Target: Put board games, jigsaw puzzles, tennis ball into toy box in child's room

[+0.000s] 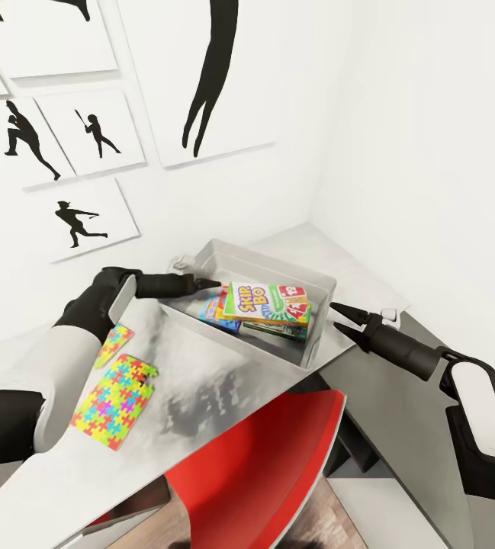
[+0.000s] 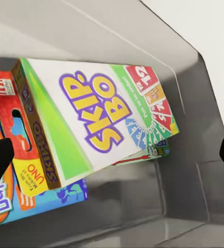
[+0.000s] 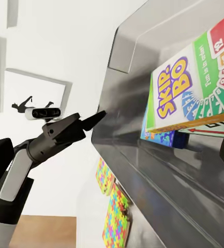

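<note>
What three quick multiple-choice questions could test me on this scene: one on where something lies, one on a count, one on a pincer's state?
1. Where is the SKIP-BO box?
A. on the red chair
B. inside the toy box, on other boxes
C. on the floor

2. How many jigsaw puzzles lie on the table?
A. none
B. two
C. five

3. How is the left pincer?
A. open, holding nothing
B. shut on a ball
C. shut on a puzzle

Answers:
1 B: it lies in the grey tub.
2 B: two multicoloured squares beside the left arm.
3 A: the left wrist view shows its fingers far apart.
</note>
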Controlling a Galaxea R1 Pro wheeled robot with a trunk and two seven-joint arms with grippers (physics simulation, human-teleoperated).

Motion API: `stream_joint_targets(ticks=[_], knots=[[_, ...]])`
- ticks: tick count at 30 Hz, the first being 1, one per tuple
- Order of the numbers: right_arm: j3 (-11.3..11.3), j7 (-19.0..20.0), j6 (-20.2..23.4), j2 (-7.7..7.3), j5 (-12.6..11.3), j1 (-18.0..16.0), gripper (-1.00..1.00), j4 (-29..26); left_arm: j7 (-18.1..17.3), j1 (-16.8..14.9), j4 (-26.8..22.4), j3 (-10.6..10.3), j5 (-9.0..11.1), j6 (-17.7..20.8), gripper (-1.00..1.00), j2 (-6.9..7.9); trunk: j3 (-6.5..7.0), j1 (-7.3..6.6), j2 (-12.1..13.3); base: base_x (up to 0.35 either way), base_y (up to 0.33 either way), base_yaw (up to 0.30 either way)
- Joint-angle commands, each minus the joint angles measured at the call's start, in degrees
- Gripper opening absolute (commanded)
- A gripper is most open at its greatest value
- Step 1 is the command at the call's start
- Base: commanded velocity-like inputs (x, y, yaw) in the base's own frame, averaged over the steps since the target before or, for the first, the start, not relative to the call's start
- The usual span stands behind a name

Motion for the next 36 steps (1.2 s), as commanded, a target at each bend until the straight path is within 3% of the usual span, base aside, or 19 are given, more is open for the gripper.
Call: stream_joint_targets(ticks=[1, 8, 15, 19, 21, 24, 27, 36], knots=[[-0.1, 0.6, 0.2, 0.05, 0.6, 0.0, 1.00, 0.0, -1.0, 0.0, -0.2, -0.2, 0.4, 0.4, 1.00, 0.34, -0.09, 0.03, -0.1, 0.000, 0.000, 0.000], [-0.1, 0.7, 0.3, 0.10, 0.6, 0.2, 1.00, 0.0, -8.3, 0.0, -0.9, -0.2, 0.4, 2.0, 1.00, 3.03, -0.04, 0.03, -0.1, 0.000, 0.000, 0.000], [0.0, 1.0, 0.5, 0.09, 0.6, 0.8, 1.00, -0.1, -11.0, 0.0, -0.9, -0.2, 0.5, 2.9, 1.00, 4.70, 0.45, 0.03, -0.1, 0.000, 0.000, 0.000], [-0.1, 1.3, 0.6, 0.01, 0.6, 1.0, 1.00, -0.2, -15.2, 0.0, -0.9, 0.0, 0.5, 3.5, 1.00, 6.39, 0.81, 0.03, -0.1, 0.000, 0.000, 0.000], [-0.1, 1.3, 0.6, 0.00, 0.5, 1.0, 1.00, -0.4, -20.0, 0.0, -0.9, 0.7, 0.6, 3.7, 1.00, 8.17, 0.99, 0.03, -0.1, 0.000, 0.000, 0.000], [-0.1, 1.4, 0.6, -0.04, 0.5, 0.9, 1.00, -0.6, -24.0, 0.0, -0.9, 1.5, 0.5, 3.9, 1.00, 9.67, 1.26, 0.03, -0.1, 0.000, 0.000, 0.000], [-0.2, 1.4, 0.6, -0.11, 0.5, 0.8, 1.00, -0.7, -29.6, 0.1, -0.9, 2.2, 0.4, 4.0, 1.00, 12.64, 1.54, 0.03, -0.1, 0.000, 0.000, 0.000], [-0.3, 2.0, 0.6, -0.21, 0.4, 1.2, 1.00, -0.7, -37.7, 1.2, -0.6, 2.9, 0.5, 4.0, 1.00, 19.64, 2.37, 0.03, -0.1, 0.000, 0.000, 0.000]])
